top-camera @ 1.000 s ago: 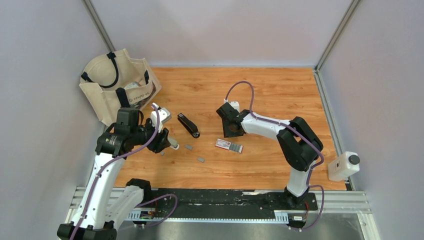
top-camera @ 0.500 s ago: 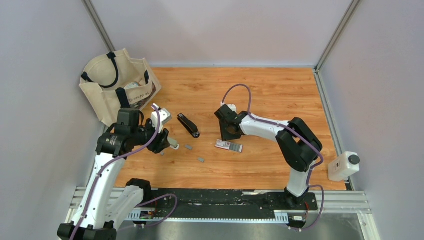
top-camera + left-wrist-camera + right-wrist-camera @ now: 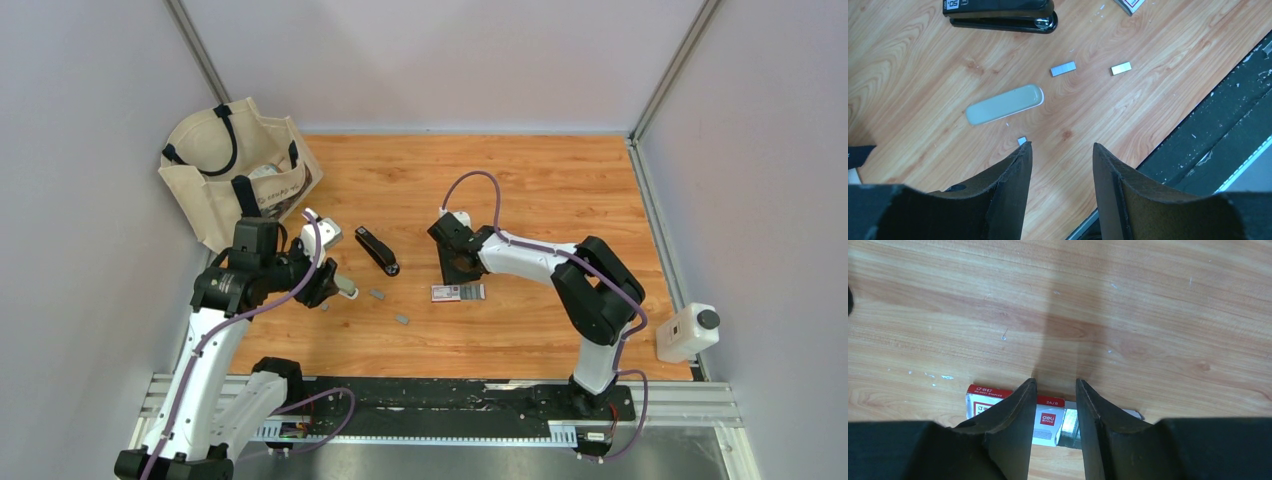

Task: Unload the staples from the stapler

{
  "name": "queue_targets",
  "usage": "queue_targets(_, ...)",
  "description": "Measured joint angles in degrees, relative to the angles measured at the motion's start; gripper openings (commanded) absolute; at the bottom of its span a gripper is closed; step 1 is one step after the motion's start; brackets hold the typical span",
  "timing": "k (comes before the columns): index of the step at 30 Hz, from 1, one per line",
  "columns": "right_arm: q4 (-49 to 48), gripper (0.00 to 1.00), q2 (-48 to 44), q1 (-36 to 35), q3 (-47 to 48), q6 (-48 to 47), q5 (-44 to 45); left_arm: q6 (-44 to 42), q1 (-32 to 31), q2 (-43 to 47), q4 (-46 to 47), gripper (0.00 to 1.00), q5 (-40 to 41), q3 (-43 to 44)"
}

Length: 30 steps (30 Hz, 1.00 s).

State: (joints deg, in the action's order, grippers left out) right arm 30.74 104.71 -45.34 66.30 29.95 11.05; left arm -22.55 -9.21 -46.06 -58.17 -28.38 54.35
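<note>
The black stapler [image 3: 378, 250] lies closed on the wooden table; in the left wrist view it is at the top [image 3: 998, 12]. Two short grey staples strips [image 3: 1063, 68] [image 3: 1121, 68] lie below it, and a tiny piece [image 3: 1022, 141] lies at my left fingertip. In the top view the strips are at mid table [image 3: 377, 294] [image 3: 402, 319]. My left gripper [image 3: 328, 287] [image 3: 1062, 147] is open and empty, above the table near a pale grey oblong [image 3: 1004, 104]. My right gripper [image 3: 455, 272] [image 3: 1055, 382] is open, its fingers down over the red-and-white staple box [image 3: 1050, 419].
The staple box [image 3: 458, 292] lies right of the stapler, its end open with a block of staples showing [image 3: 1070, 422]. A canvas tote bag [image 3: 235, 170] stands at the back left. A black rail [image 3: 440, 400] runs along the front edge. A white bottle [image 3: 688, 332] sits off the right edge.
My right gripper has moved a little left and down onto the staple box, and the box has turned from slanted to level. The left arm has not moved.
</note>
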Motion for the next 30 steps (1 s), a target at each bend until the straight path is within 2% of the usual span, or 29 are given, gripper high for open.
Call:
queue_targets(9,1.3,0.43,0.1,0.0,0.4,-0.8,1.0,-0.2,0.0,0.3,-0.8,0.57,0.4,0.0)
queue_targets(17,1.6,0.54,-0.9,0.0,1.2,-3.6,2.0,-0.3,0.0,0.9,-0.8,0.57,1.7,0.0)
queue_targets(24,-3.1,0.55,-8.5,-1.7,2.0,-12.9,-4.1,-0.3,0.0,-0.5,-0.8,0.57,2.5,0.0)
queue_targets(30,-6.6,0.53,-9.2,-7.9,2.8,-21.9,-8.7,0.9,0.3,-1.0,-0.8,0.57,4.8,0.2)
